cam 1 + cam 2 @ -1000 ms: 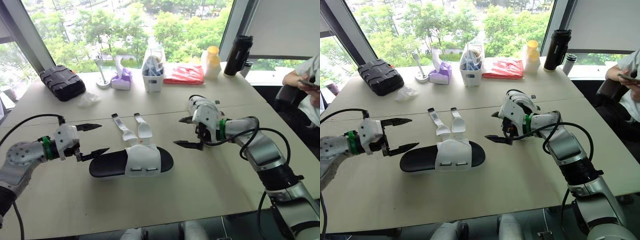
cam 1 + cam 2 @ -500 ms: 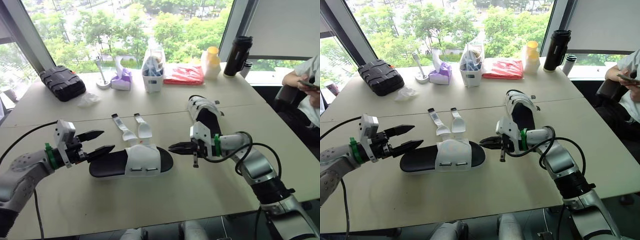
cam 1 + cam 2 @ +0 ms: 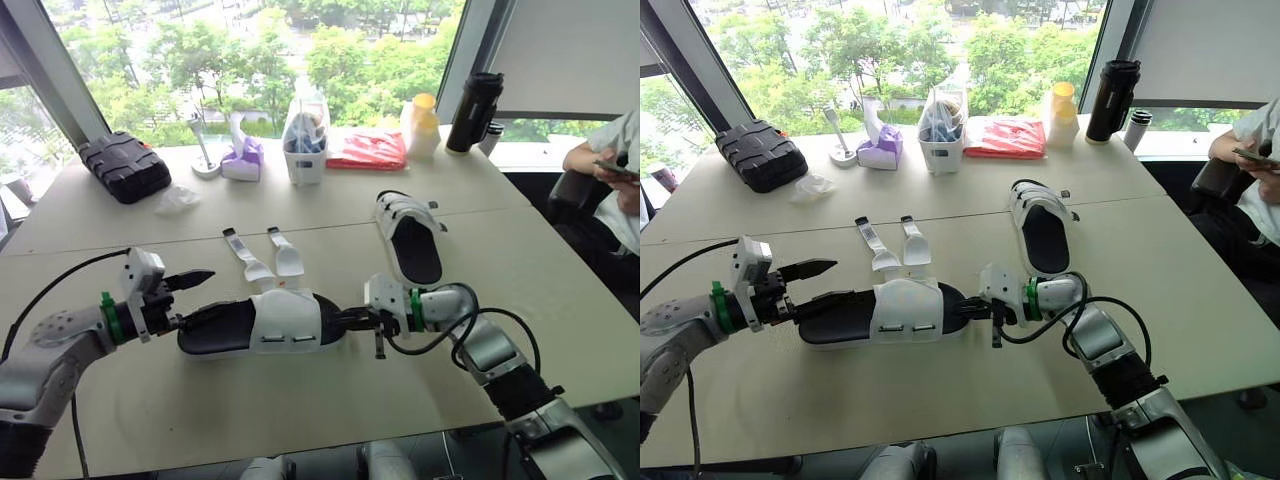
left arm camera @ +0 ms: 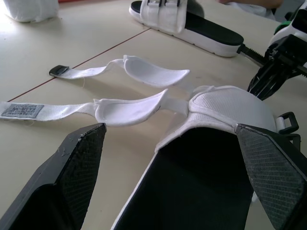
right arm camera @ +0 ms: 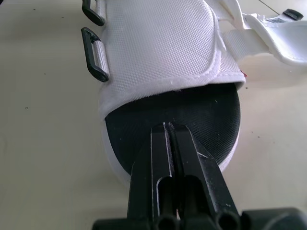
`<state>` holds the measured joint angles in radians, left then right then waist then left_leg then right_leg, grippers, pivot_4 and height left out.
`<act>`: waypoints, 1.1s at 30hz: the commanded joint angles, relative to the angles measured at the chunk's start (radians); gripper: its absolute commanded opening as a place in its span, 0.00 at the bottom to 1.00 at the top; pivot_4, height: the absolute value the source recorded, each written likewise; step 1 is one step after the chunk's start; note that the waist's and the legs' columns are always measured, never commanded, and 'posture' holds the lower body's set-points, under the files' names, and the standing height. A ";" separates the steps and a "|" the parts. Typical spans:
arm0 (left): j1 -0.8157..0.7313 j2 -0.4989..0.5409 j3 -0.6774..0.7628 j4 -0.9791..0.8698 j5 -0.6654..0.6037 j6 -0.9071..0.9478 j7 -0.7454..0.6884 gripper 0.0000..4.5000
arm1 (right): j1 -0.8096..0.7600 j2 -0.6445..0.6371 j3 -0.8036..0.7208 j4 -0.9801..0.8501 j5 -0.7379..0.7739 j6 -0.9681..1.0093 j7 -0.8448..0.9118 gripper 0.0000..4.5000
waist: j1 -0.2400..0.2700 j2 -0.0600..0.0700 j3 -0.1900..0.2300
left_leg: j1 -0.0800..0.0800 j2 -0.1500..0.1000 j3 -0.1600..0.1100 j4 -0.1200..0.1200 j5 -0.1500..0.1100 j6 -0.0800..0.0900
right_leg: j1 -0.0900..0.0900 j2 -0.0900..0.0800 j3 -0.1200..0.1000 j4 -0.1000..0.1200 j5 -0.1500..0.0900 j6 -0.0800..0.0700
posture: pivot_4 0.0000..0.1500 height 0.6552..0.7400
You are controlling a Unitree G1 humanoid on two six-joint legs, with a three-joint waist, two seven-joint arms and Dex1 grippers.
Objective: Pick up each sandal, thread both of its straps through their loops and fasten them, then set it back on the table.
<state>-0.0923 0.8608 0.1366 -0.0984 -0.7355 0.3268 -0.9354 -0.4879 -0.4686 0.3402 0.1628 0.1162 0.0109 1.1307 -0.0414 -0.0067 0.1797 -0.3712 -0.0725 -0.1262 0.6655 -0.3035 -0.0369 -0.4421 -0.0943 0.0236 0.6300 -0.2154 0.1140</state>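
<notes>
The open sandal (image 3: pixel 265 322) lies flat on the desk (image 3: pixel 300 410), near the middle, heel to the left and toe to the right. The left hand (image 3: pixel 200 296) is spread wide, one finger on each side of the heel. The right hand (image 3: pixel 345 319) has its fingers pressed together, tips at the toe edge of the sole. Both straps (image 3: pixel 247 258) lie loose on the far side. The second sandal (image 3: pixel 412 240) rests farther right.

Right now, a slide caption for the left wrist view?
Open left hand straddles the sandal; both straps lie unthreaded on the table.
</notes>
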 commanded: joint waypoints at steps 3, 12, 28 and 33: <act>0.002 -0.038 0.030 -0.030 0.032 0.016 -0.003 1.00 | -0.032 0.041 0.023 0.066 -0.032 -0.087 0.013 0.01 | 0.000 0.000 0.000 | 0.000 0.000 0.000 0.000 0.000 0.000 | 0.000 0.000 0.000 0.000 0.000 0.000 | 1.00 1.00; 0.065 -0.102 0.002 -0.034 0.124 0.004 -0.017 1.00 | -0.080 0.123 0.060 0.172 -0.059 -0.162 0.032 0.01 | -0.002 0.000 -0.001 | 0.001 0.000 0.000 0.000 0.000 -0.001 | 0.000 0.001 0.000 0.000 0.001 -0.001 | 1.00 1.00; -0.136 -0.246 0.178 0.039 -0.178 0.384 0.198 1.00 | -0.138 0.148 0.096 0.285 -0.116 -0.162 0.095 0.01 | -0.001 -0.003 -0.002 | 0.017 0.002 -0.002 -0.003 0.000 -0.001 | 0.015 0.005 0.000 -0.001 0.001 -0.003 | 1.00 1.00; -0.262 -0.313 0.237 0.160 -0.397 0.675 0.350 1.00 | -0.145 0.155 0.095 0.296 -0.123 -0.169 0.095 0.01 | -0.005 -0.003 -0.003 | 0.018 0.002 -0.002 -0.003 0.001 -0.001 | 0.015 0.005 0.000 -0.001 0.001 -0.003 | 1.00 1.00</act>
<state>-0.3400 0.5473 0.3379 0.0443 -1.0677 0.9358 -0.6263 -0.6422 -0.3227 0.4047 0.4366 0.0215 -0.1626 1.2165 -0.0459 -0.0092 0.1771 -0.3536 -0.0708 -0.1293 0.6628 -0.3029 -0.0383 -0.4273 -0.0885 0.0240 0.6293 -0.2143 0.1111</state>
